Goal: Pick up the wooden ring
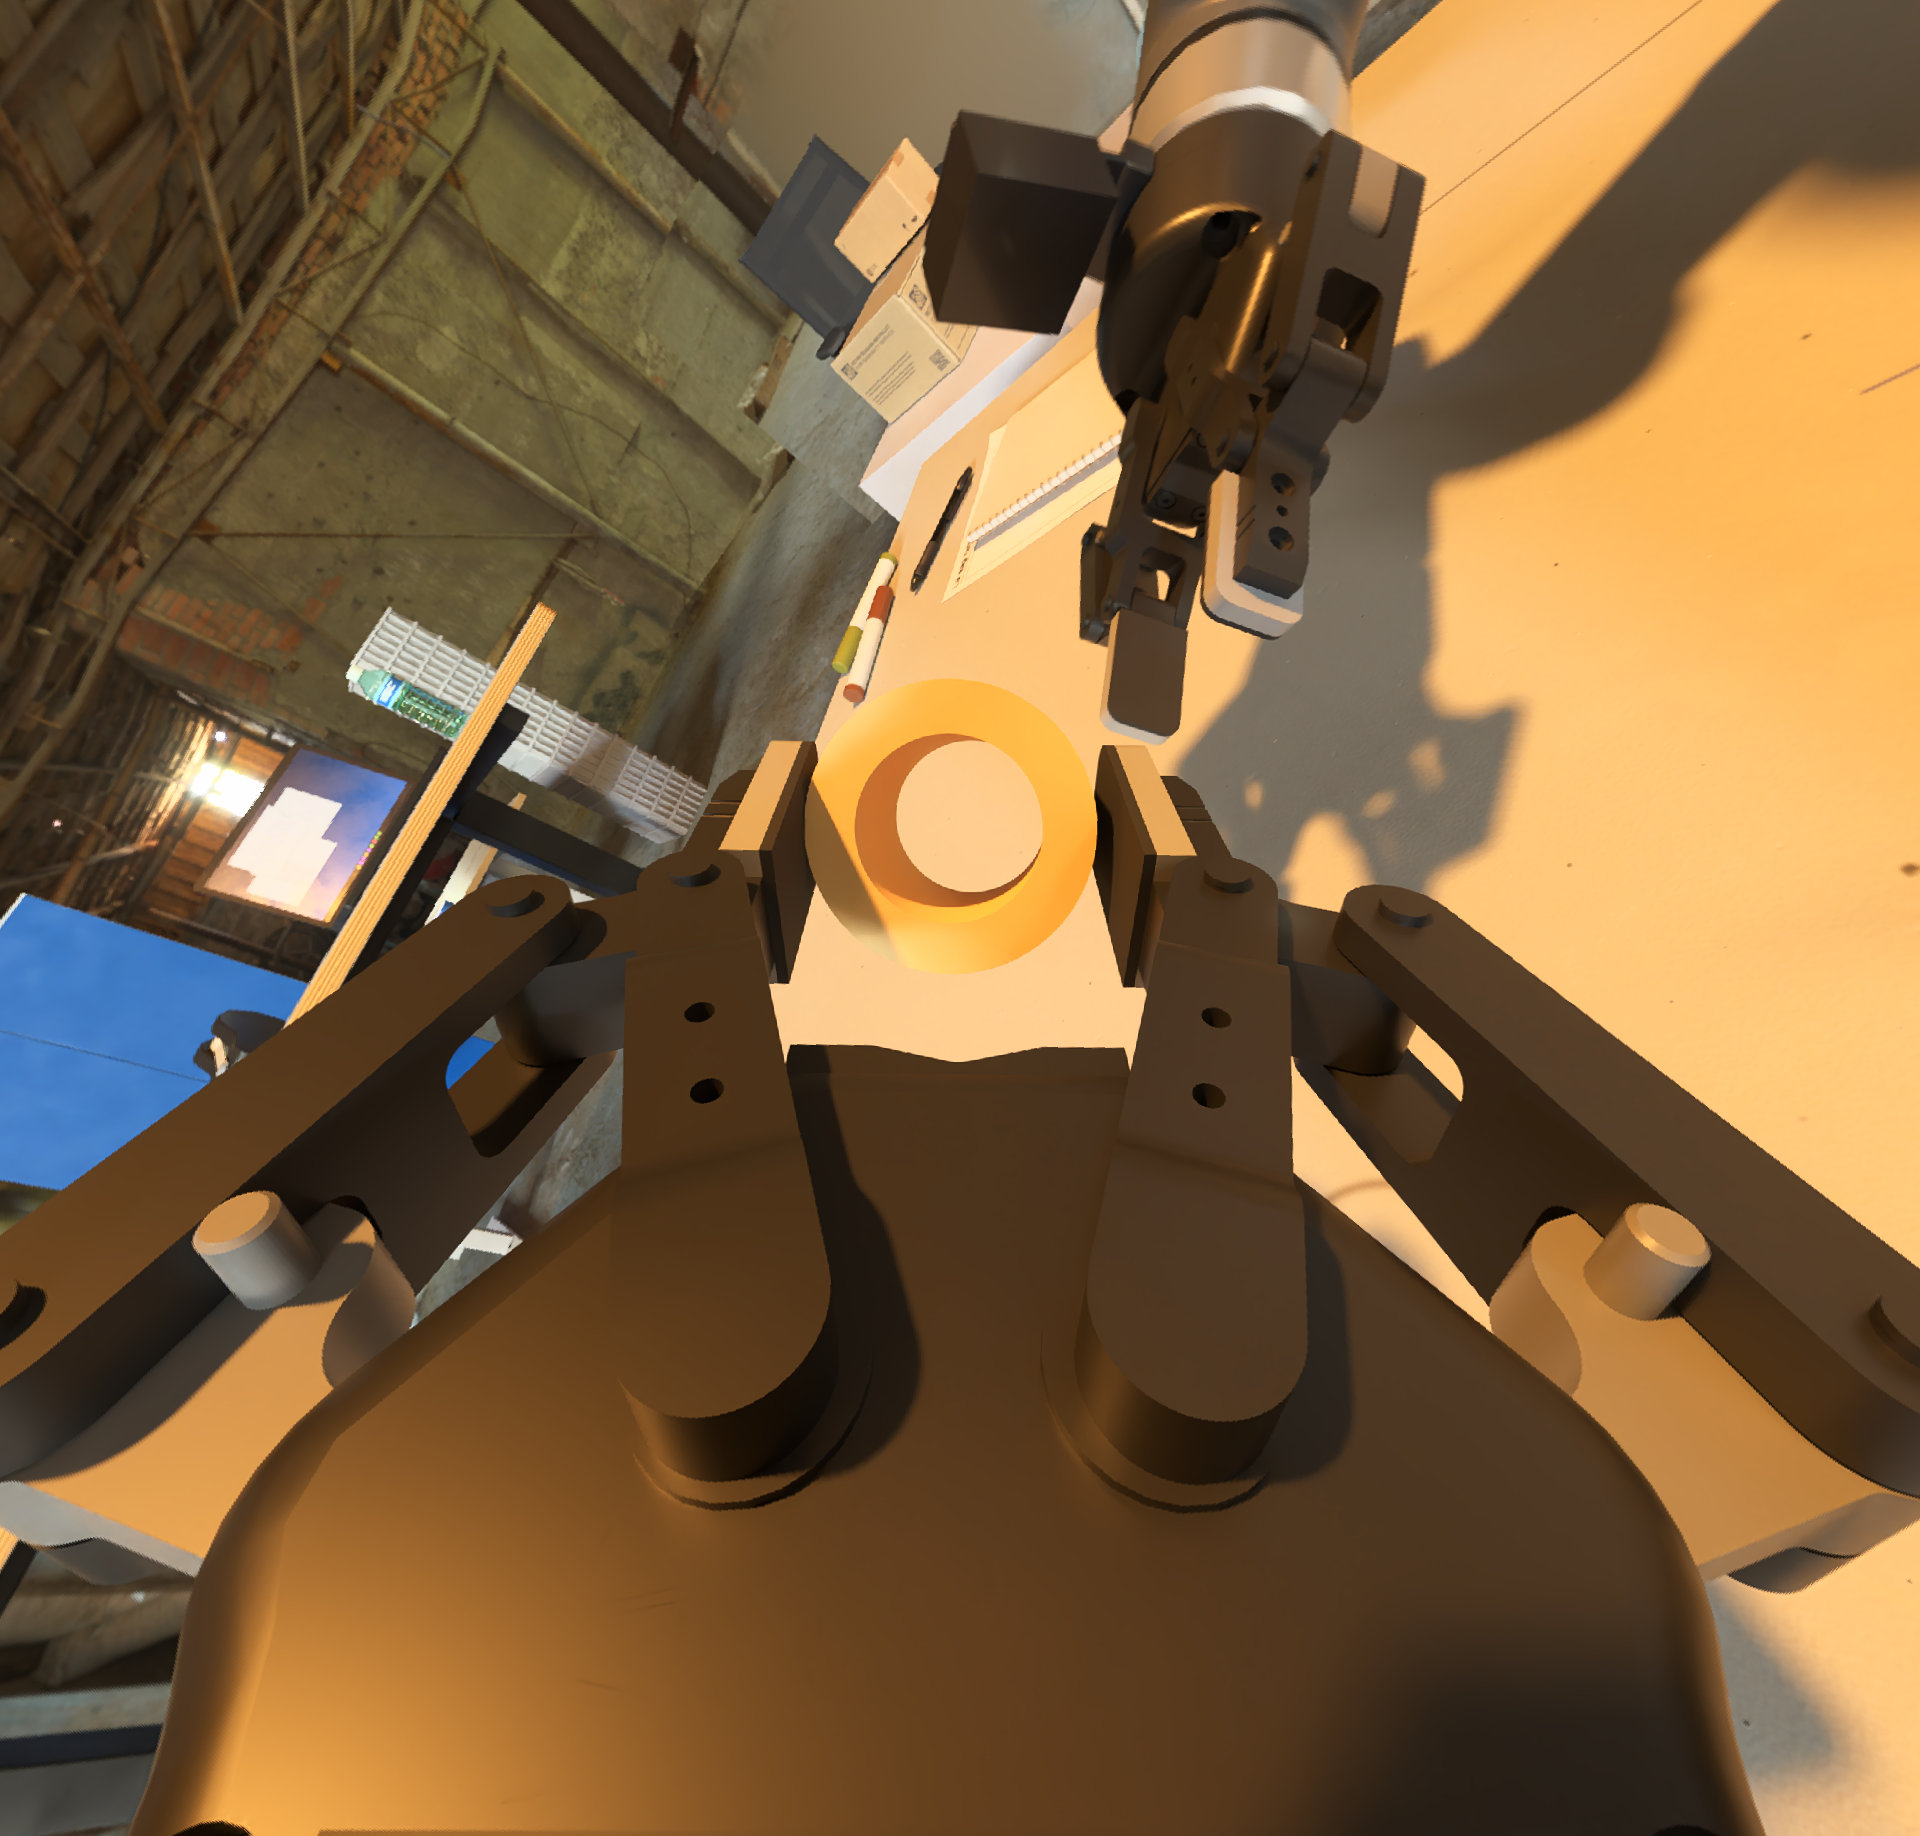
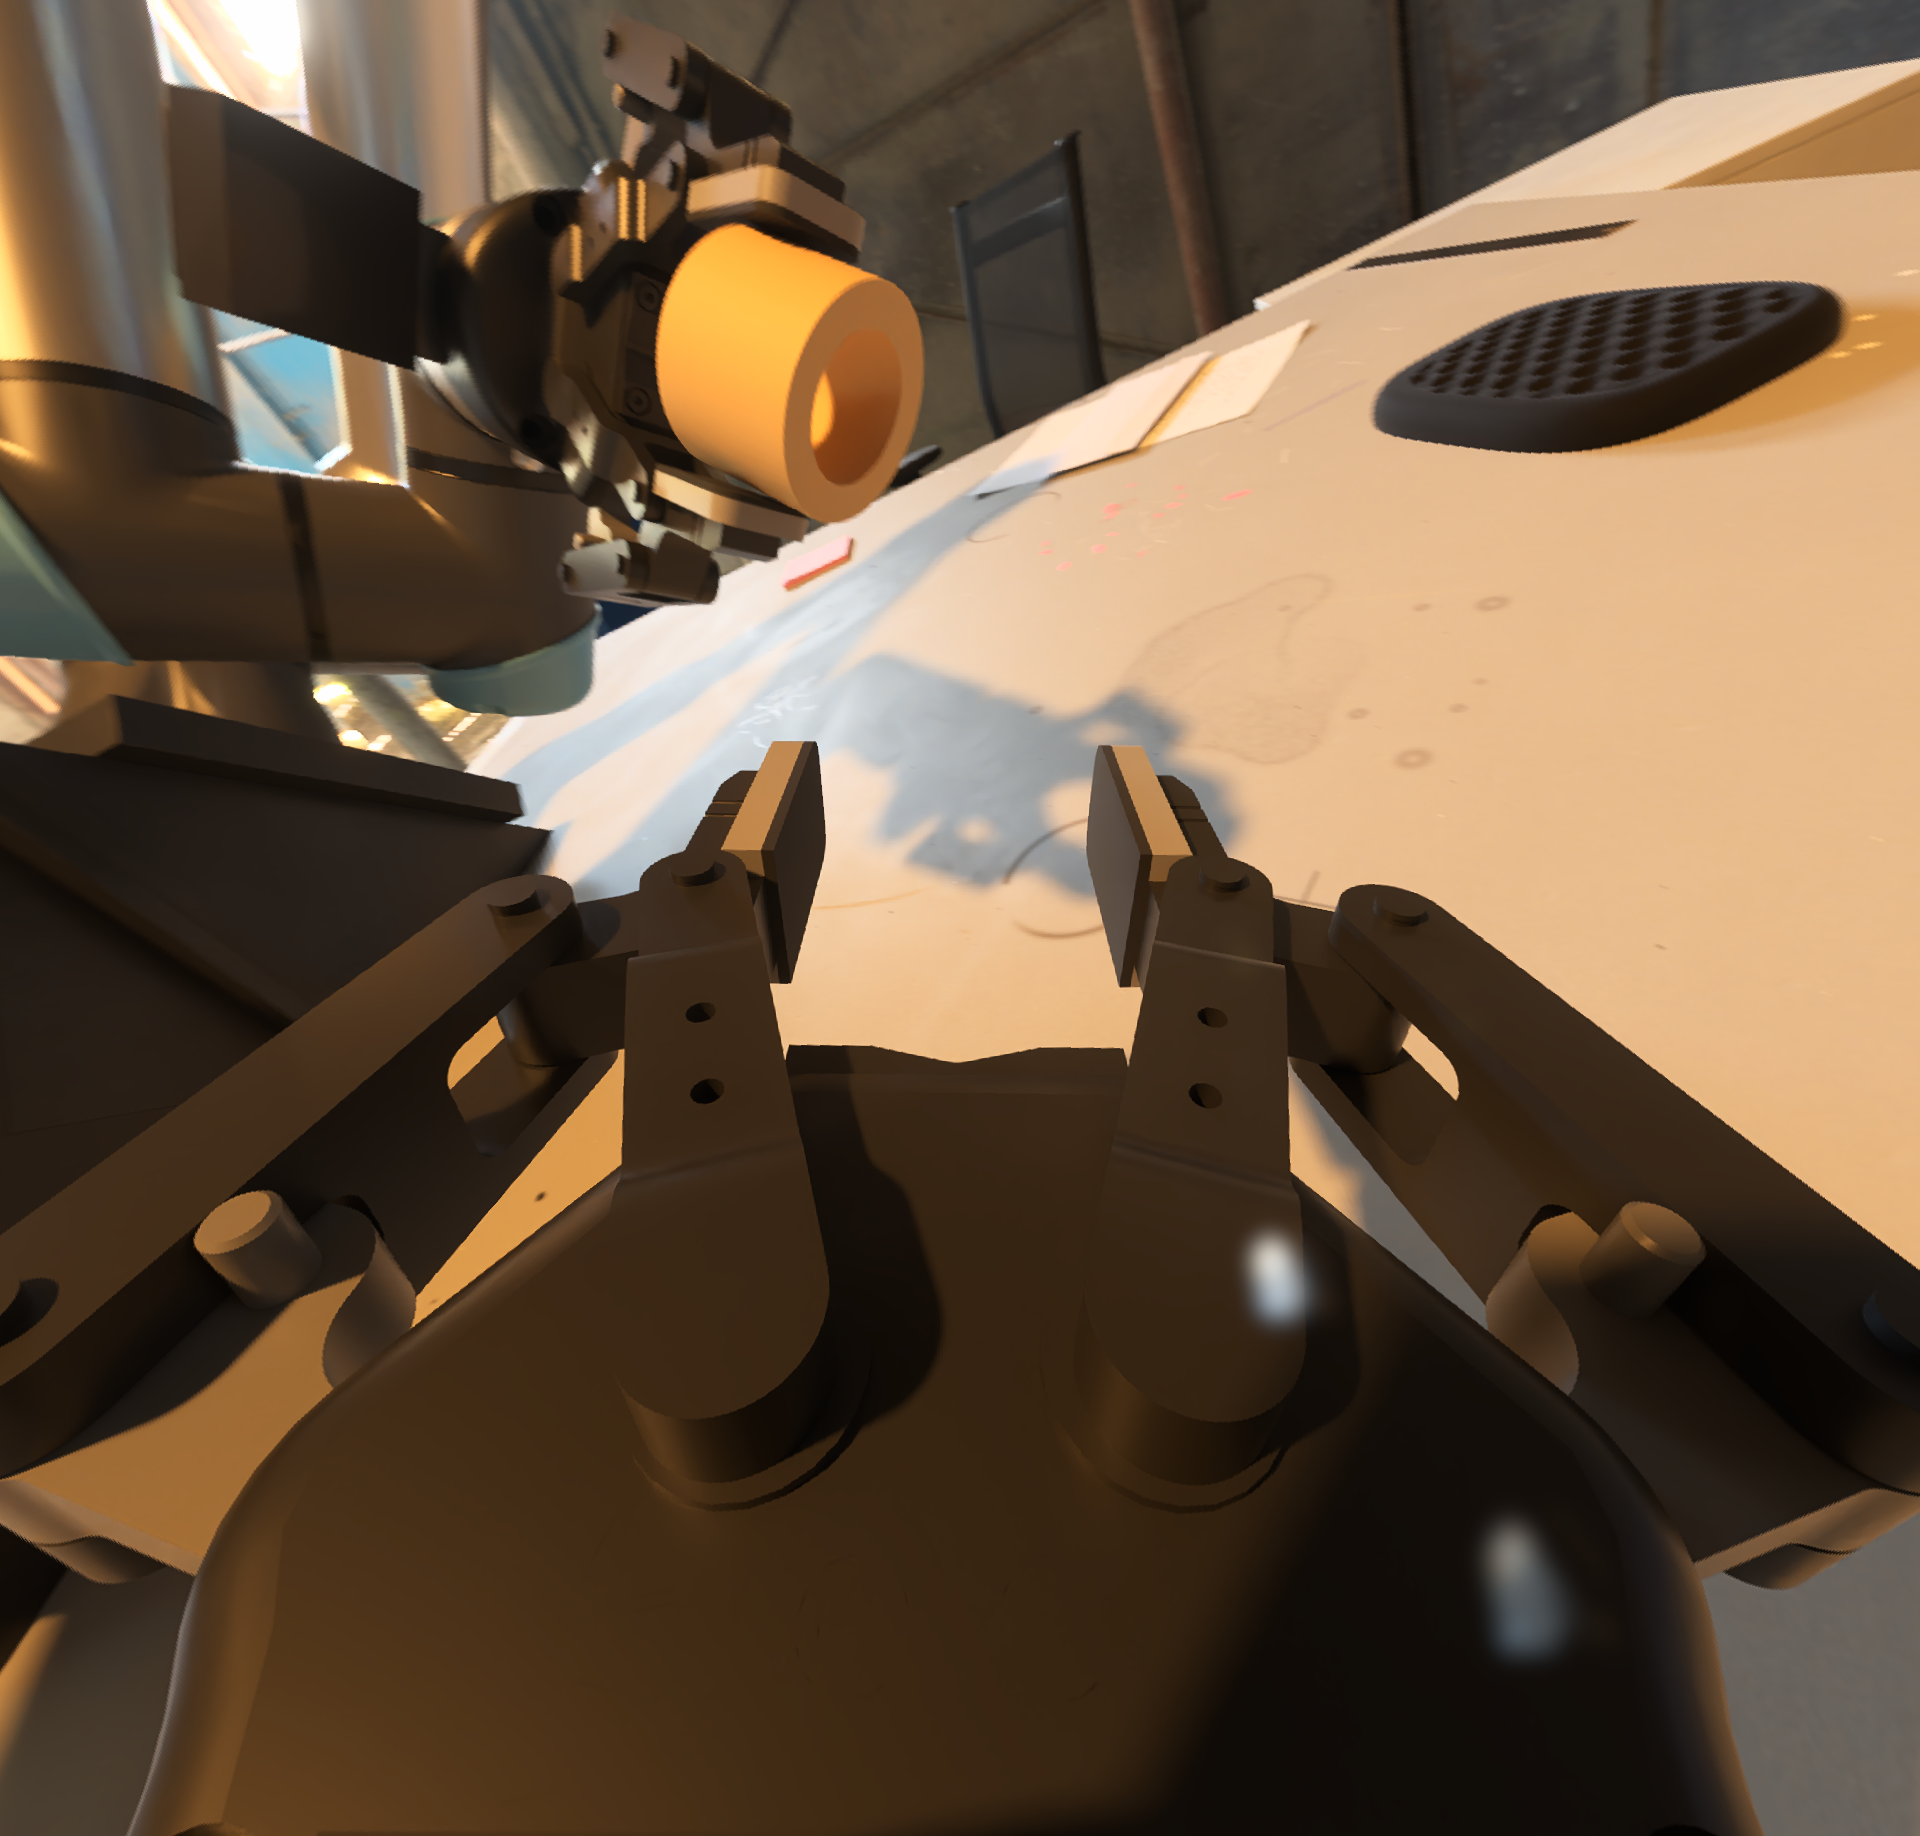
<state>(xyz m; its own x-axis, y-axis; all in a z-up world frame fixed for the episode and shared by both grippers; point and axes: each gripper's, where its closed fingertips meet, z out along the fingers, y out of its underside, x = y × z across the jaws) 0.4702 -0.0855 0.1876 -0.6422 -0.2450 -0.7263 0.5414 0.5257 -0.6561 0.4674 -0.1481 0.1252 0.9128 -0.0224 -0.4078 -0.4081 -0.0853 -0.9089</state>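
Note:
The wooden ring (image 1: 935, 929) is a thick orange-tan cylinder with a round hole. My left gripper (image 1: 951, 815) is shut on it, with one pad against each side of its outer wall. In the right wrist view the ring (image 2: 748, 352) hangs in the left gripper (image 2: 769, 363) well above the table, its hole facing outward. My right gripper (image 2: 956, 851) is open and empty above the bare tabletop (image 2: 1351, 851). In the left wrist view the right gripper (image 1: 1200, 664) hangs just beyond the ring, to its upper right.
A black perforated pad (image 2: 1600, 363) and loose papers (image 2: 1143, 394) lie at the far end of the table. A notebook (image 1: 1039, 498), a black pen (image 1: 940, 529) and markers (image 1: 868, 633) lie along the table edge, and cardboard boxes (image 1: 894, 332) stand behind them.

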